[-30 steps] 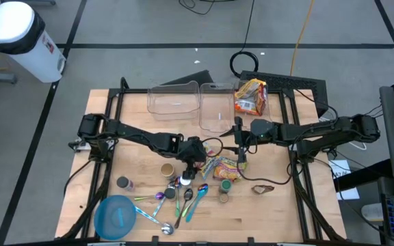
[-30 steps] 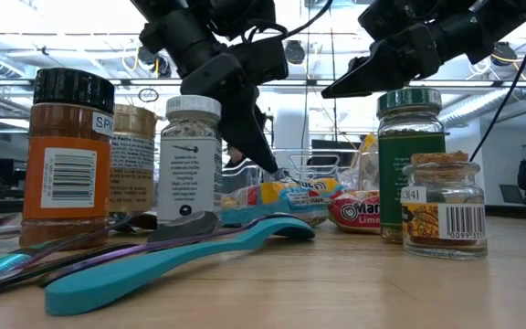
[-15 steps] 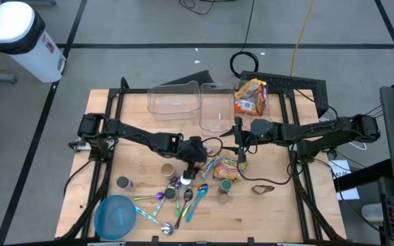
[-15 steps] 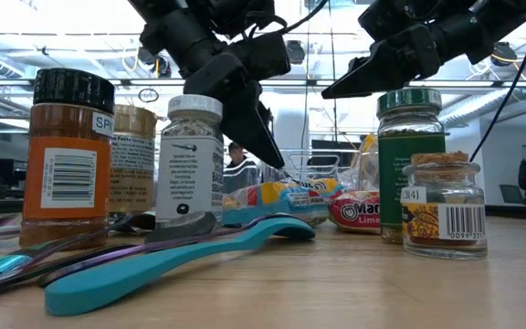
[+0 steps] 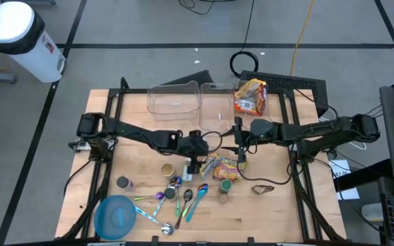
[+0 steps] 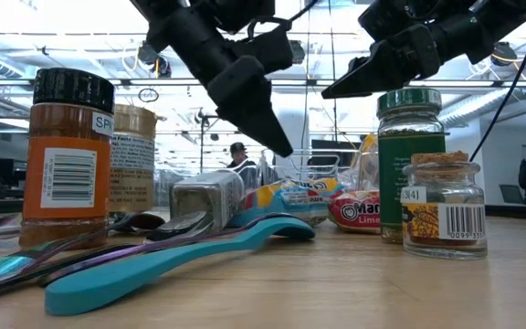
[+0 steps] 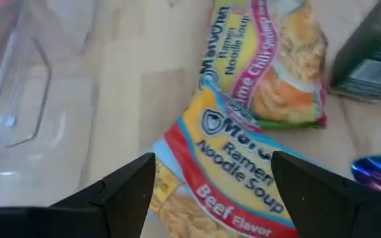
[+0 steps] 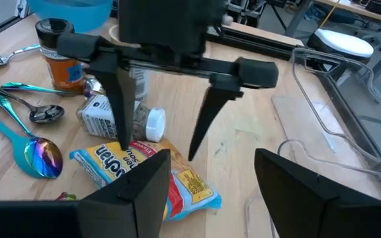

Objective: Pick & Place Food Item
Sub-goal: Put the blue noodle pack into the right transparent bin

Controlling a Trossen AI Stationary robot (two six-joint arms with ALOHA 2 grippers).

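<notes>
Yellow packet: the beef ramen packet (image 7: 227, 175) lies flat on the wooden table (image 5: 265, 212), directly below the left gripper; in the high view it sits mid-table, just beside the green-lidded jar (image 5: 226, 185).
Second packet: a lime chili ramen packet (image 7: 270, 66) lies against the beef one, partly overlapping it.
Left gripper: the left gripper (image 8: 157, 142) hovers above the packets with its jaws spread wide and nothing between them; its fingertips (image 7: 121, 188) straddle the near end of the beef packet.
Right gripper: the right gripper (image 5: 241, 158) hangs nearby over the packets' far side, jaws partly apart, holding nothing that I can see.
Toppled jar: a white-capped spice jar (image 8: 121, 116) lies on its side, close to the left finger (image 6: 245, 105).
Destination: probably one of the clear bins (image 5: 176, 102) at the table's back edge, though the task does not say which.
Step in hand: judging by the pose, positioning above the packets, with no grasp made yet.
Doing it well: go straight down so both fingers land outside the packet's edges, then pinch across its narrow width; flat crinkly film likely slips, so press close to the wood before closing.
Risk: catching both packets at once, or nudging the fallen jar and the spoons (image 5: 187, 198) beside it.
</notes>
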